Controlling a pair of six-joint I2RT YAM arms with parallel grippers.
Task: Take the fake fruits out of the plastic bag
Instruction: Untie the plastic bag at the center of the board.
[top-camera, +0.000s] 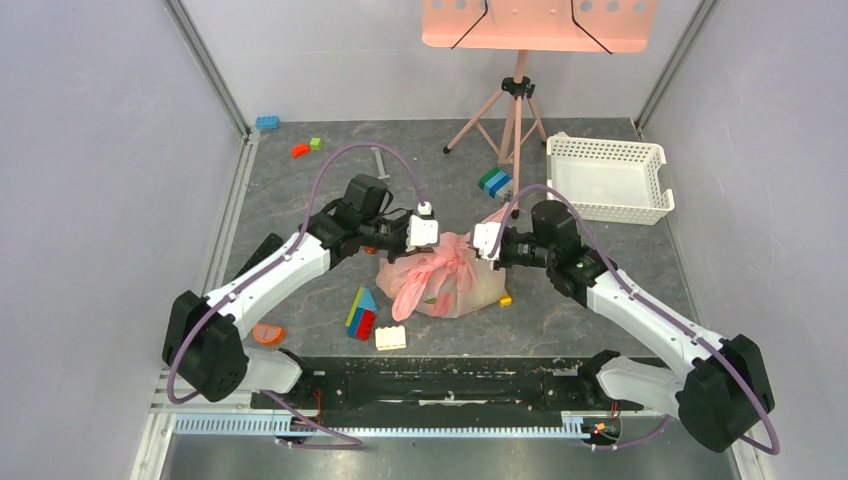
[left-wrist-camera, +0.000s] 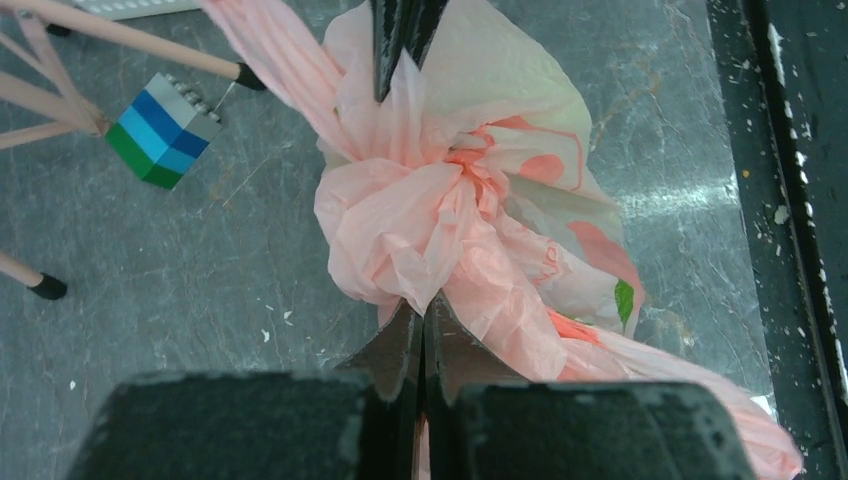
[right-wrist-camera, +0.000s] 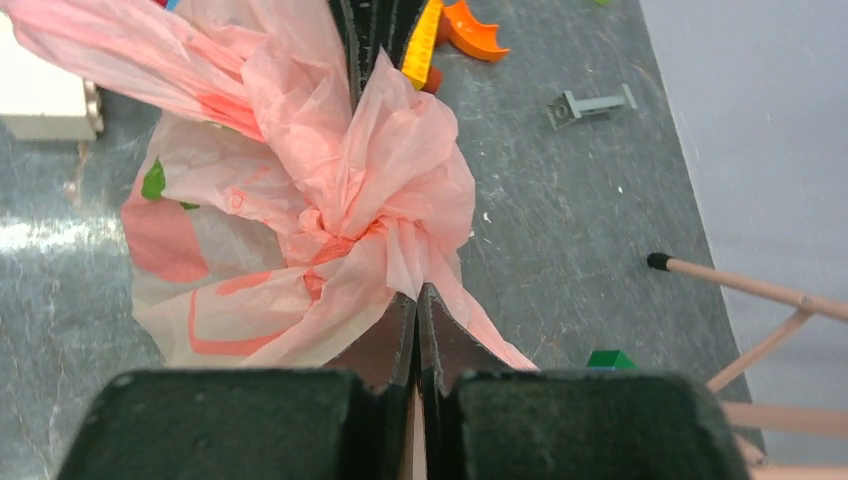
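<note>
The pink plastic bag (top-camera: 445, 280) lies on the grey table between both arms, its top bunched into a knot (left-wrist-camera: 430, 220) (right-wrist-camera: 330, 210). My left gripper (left-wrist-camera: 423, 305) is shut on a fold of bag film at the knot's left side (top-camera: 440, 238). From the opposite side, my right gripper (right-wrist-camera: 416, 295) is shut on another fold of the bag (top-camera: 472, 245). Each wrist view shows the other gripper's closed fingers (left-wrist-camera: 400, 40) (right-wrist-camera: 365, 30) across the knot. The fake fruits are hidden inside the bag. Only a small green patch (left-wrist-camera: 624, 300) shows on the film.
A white lattice basket (top-camera: 605, 178) stands at the back right, to the right of a pink tripod (top-camera: 512, 110). Building blocks lie around the bag: a multicoloured one (top-camera: 362, 313), a cream one (top-camera: 390, 338), a blue-green one (top-camera: 494, 182) and an orange piece (top-camera: 267, 333).
</note>
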